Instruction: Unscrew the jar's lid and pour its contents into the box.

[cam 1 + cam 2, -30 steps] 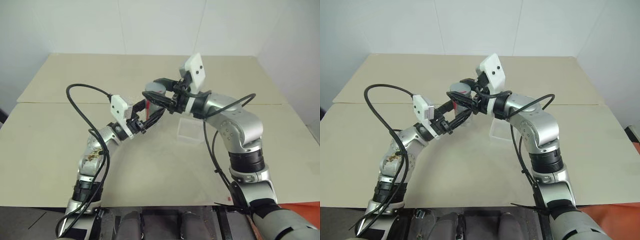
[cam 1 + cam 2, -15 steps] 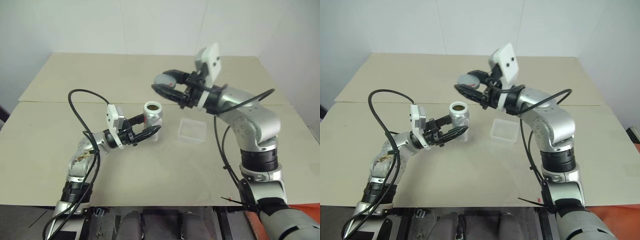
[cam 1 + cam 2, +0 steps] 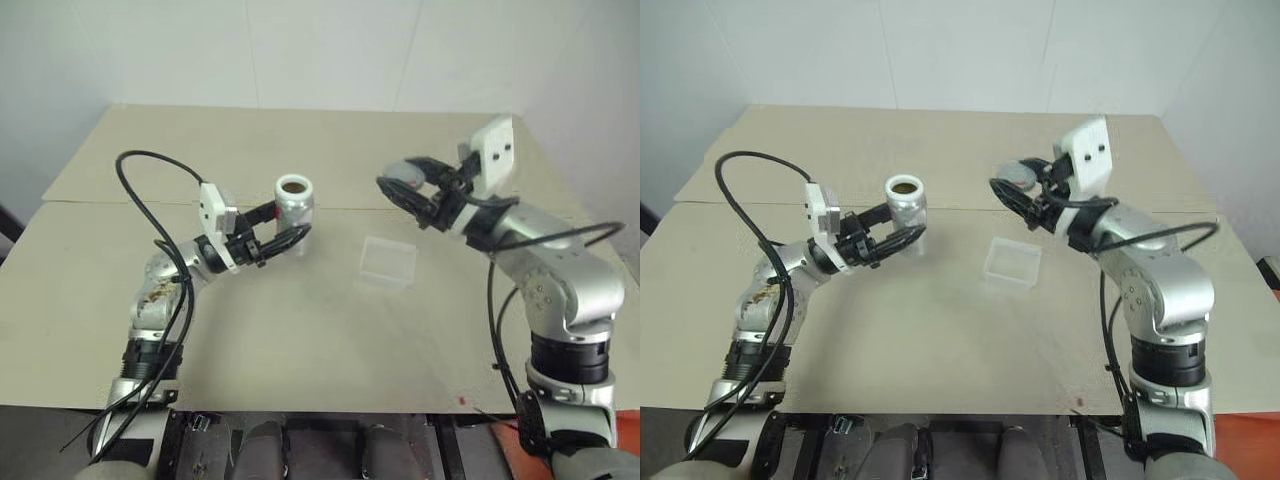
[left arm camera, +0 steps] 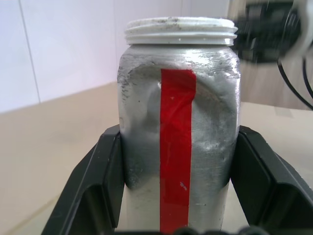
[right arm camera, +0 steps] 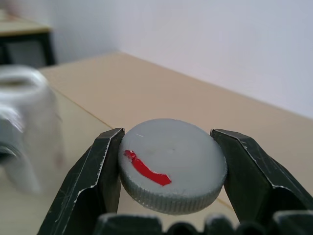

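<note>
The jar (image 3: pixel 294 205) is upright and uncapped, silvery with a red stripe (image 4: pixel 176 147) down its side; dark contents (image 3: pixel 293 185) show in its open mouth. My left gripper (image 3: pixel 285 232) is shut on the jar's body and holds it above the table, left of the box. The grey lid (image 5: pixel 172 164), marked with a red streak, sits between the fingers of my right gripper (image 3: pixel 405 195), which is shut on it and held up to the right of the jar. The clear box (image 3: pixel 388 261) stands on the table between and below the two grippers.
The beige table (image 3: pixel 300 330) has a seam (image 3: pixel 340 208) running across it behind the box. White walls stand behind the table's far edge. Black cables (image 3: pixel 150 165) loop from both arms.
My right gripper has carried the lid off the jar and swung far to the right. The left gripper keeps the open jar, now a little further left.
</note>
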Available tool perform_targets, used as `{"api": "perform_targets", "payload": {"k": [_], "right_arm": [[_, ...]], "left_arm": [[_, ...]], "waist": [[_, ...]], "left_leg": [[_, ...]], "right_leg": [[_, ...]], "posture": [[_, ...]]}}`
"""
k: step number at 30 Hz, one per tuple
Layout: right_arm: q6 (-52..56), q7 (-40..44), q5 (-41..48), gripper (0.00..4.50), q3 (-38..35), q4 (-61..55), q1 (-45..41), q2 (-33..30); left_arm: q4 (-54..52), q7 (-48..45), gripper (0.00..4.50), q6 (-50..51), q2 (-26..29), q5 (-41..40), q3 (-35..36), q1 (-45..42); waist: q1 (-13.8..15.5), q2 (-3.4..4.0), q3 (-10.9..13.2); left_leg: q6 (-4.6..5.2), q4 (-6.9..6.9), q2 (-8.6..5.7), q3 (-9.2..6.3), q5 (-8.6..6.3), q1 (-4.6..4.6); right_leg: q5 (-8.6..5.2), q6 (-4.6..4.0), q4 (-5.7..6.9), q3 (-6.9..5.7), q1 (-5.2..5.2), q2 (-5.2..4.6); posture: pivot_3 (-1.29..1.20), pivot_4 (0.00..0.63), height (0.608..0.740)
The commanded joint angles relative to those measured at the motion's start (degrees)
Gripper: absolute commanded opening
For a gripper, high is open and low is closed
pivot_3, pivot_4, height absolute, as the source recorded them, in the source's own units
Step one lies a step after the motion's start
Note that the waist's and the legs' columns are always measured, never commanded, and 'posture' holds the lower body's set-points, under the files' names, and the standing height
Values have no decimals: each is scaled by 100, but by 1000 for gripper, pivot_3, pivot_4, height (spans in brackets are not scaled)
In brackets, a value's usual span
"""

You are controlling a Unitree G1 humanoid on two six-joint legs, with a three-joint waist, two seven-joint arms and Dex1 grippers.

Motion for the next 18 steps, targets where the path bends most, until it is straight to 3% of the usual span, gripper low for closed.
{"api": "perform_targets", "payload": {"k": [1, 8, 16, 18], "right_arm": [[-32, -626, -359, 2776, -312, -236, 445, 39], [-132, -1538, -1338, 2776, -161, 271, 1290, 83], [-522, -2051, -1855, 2776, -186, 1143, 1512, 492], [-566, -2031, -1856, 3517, -201, 1230, 1525, 559]], "left_arm": [[-271, 85, 2705, 9, -41, -207, 176, -235], [-504, 75, 2705, 74, -44, -263, 125, -178], [-745, 182, 2705, 177, -69, -251, 85, 0], [-795, 215, 2705, 205, -61, -251, 79, 37]], "waist": [[0, 0, 0], [-11, 0, 0], [-41, 0, 0], [-50, 0, 0]], "left_leg": [[0, 0, 0, 0, 0, 0], [-2, 0, -1, 3, 1, 2], [-3, -1, -1, 2, 2, 4], [-3, -1, -1, -3, 2, 4]], "right_leg": [[0, 0, -2, -1, 0, 0], [0, 0, -3, 7, -2, 1], [0, 0, -3, 13, -3, 2], [0, 0, -3, 13, -2, 2]], "posture": [[0, 150, 740], [0, 150, 740], [0, 150, 740], [0, 150, 740]]}}
